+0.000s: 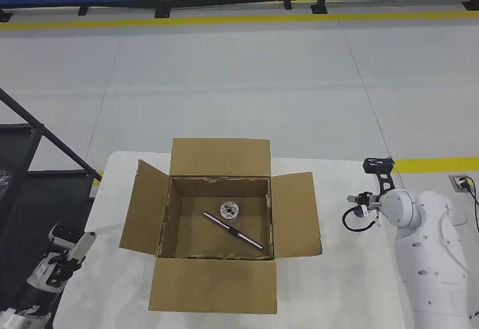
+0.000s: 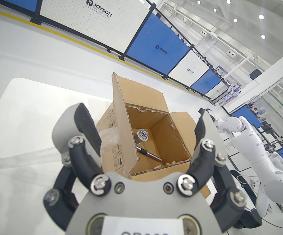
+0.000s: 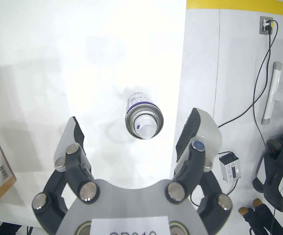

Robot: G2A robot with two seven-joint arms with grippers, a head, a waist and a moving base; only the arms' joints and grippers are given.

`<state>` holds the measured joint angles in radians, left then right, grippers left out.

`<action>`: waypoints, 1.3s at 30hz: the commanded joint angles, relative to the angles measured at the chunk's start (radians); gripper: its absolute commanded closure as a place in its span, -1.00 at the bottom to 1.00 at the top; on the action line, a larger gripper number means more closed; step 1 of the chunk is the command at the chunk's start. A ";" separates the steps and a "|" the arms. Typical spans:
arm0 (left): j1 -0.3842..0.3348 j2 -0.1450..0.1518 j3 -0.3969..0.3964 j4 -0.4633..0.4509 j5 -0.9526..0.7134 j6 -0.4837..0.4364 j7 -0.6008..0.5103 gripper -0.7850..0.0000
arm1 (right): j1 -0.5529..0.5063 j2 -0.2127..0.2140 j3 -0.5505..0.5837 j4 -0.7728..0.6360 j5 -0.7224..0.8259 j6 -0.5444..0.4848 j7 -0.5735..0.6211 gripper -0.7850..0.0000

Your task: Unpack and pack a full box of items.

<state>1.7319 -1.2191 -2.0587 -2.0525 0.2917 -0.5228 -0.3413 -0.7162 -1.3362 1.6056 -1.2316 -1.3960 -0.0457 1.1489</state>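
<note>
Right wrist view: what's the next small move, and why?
Probably close the right gripper on the spray can. The spray can stands upright on the table, free below its open jaws, while a rod and a round metal part lie inside the box.

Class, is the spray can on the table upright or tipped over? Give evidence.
Upright. The right wrist view looks down on the spray can: its top and white nozzle face the camera, base on the table.
</note>
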 commanded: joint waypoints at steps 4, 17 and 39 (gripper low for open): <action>0.000 0.000 0.000 0.000 0.000 0.000 0.000 -1.00 | 0.016 0.005 0.004 0.061 0.028 -0.013 -0.018 -0.78; 0.000 0.000 0.000 0.000 0.000 0.000 0.000 -1.00 | 0.019 0.017 -0.010 0.042 0.056 -0.013 -0.056 1.00; 0.000 0.000 0.000 0.000 0.000 0.000 0.000 -1.00 | -0.062 0.010 -0.326 -0.694 0.192 -0.275 -0.127 1.00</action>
<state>1.7319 -1.2191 -2.0587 -2.0525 0.2917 -0.5228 -0.3413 -0.8097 -1.3238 1.3220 -1.9545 -1.2386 -0.2646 1.0179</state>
